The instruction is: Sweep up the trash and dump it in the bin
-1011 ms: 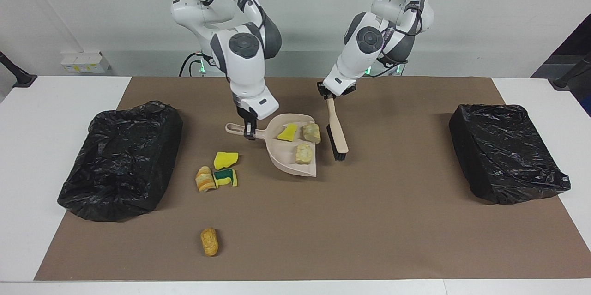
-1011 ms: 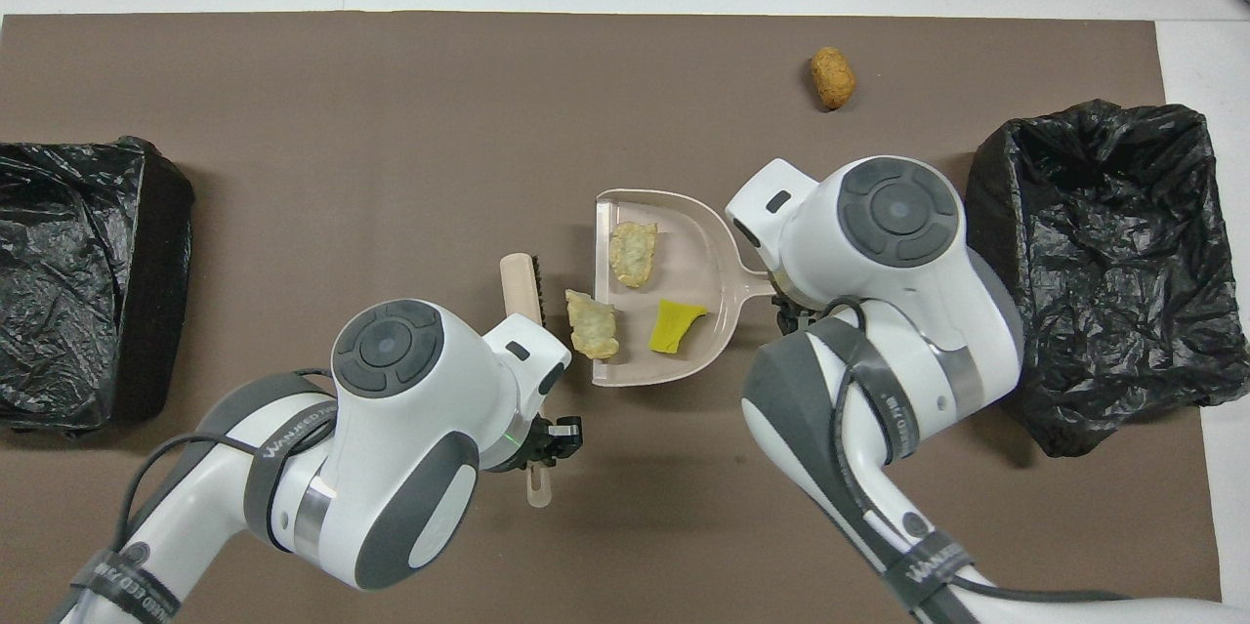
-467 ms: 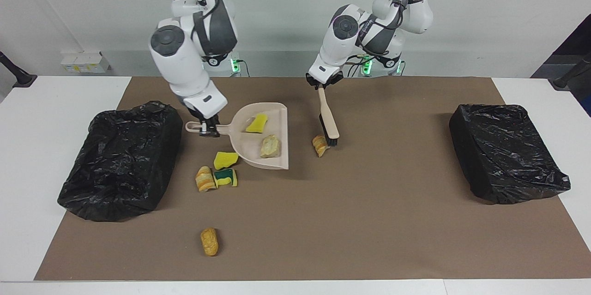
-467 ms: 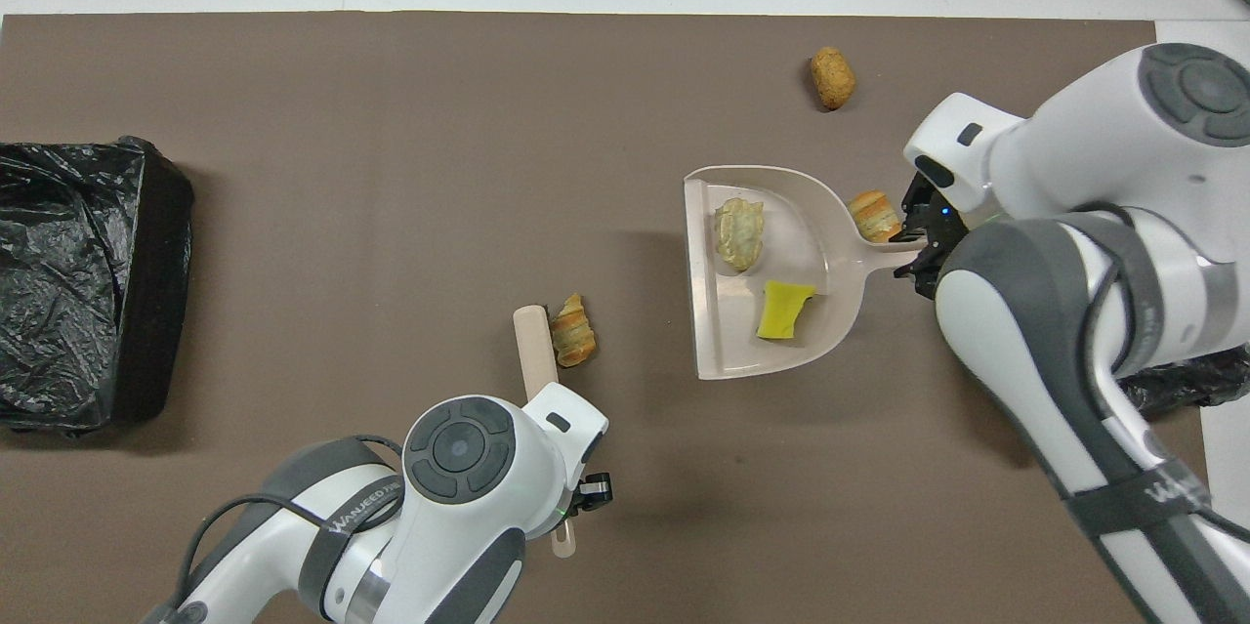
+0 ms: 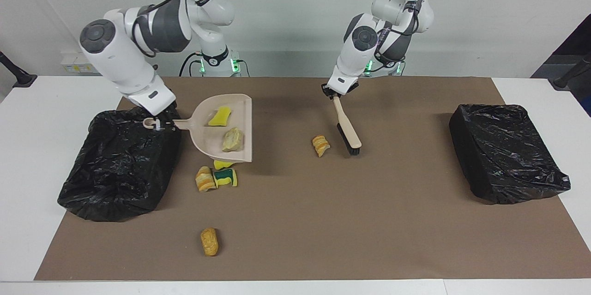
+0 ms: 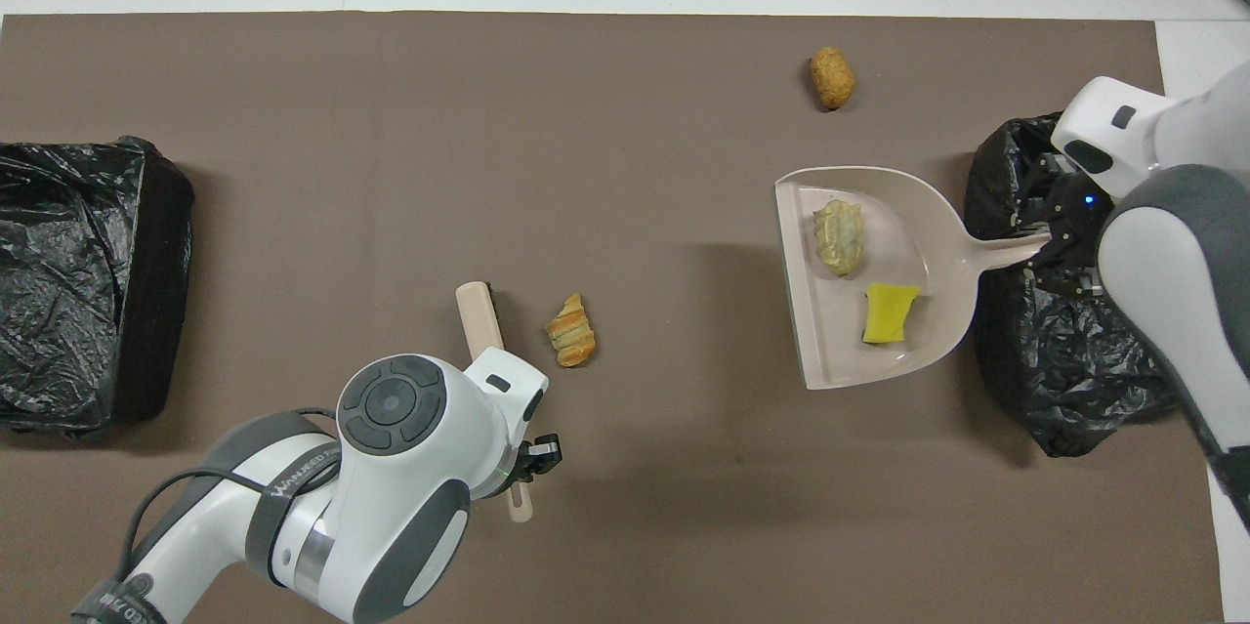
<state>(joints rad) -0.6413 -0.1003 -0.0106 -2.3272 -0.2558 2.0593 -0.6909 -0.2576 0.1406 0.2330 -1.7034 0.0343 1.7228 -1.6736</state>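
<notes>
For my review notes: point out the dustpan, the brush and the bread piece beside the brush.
dustpan (image 5: 205, 134): facing view, bare pan floor.
brush (image 5: 347, 129): facing view, wooden back.
bread piece (image 6: 572, 332): overhead view, its middle.

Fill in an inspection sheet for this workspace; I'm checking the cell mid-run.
Surface: brown mat on a white table.
Job's things: beige dustpan carrying two scraps, raised beside the black-lined bin at the right arm's end; brush; second bin.
Clutter: bread chunk beside the brush; three scraps under the dustpan's lip; one chunk farthest from the robots.
End effectors: right end effector shut on the dustpan's handle; left end effector shut on the brush handle.
Cables: along both arms.
Surroundings: white wall, white box.
</notes>
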